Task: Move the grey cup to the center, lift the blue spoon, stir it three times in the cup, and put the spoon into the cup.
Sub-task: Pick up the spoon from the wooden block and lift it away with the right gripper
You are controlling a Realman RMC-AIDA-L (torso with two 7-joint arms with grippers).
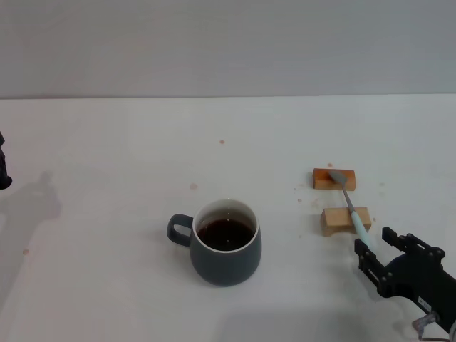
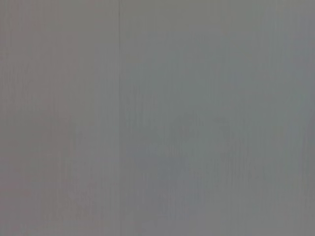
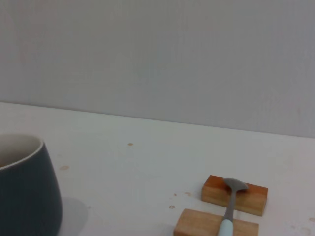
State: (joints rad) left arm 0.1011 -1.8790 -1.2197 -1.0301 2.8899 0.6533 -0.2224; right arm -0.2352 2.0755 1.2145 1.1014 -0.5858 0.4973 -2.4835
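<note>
The right arm's black tool (image 1: 370,251) sits low over the white bench (image 1: 107,142) at its near right corner, its two fingers spread apart with the tip of the handle between or just ahead of them, nothing clamped yet as far as the head view shows. That placement suits a grasp at the handle's free end. The small slim spoon with a pale light-blue handle and grey metal neck (image 1: 352,214) lies bridged across two small wooden blocks, the darker orange-brown one (image 1: 334,179) under its oval bowl and the paler one (image 1: 345,220) under the handle, so the handle stands clear of the bench and fingers can close around it. The squat dark slate-grey ceramic mug with a white inside (image 1: 226,243) stands upright near the middle of the bench, well apart from the spoon, its loop handle toward the robot's left, dark liquid inside; the centring step looks done. The left arm's tool (image 1: 3,171) is parked at the far left edge, and its finger state cannot be told.
</note>
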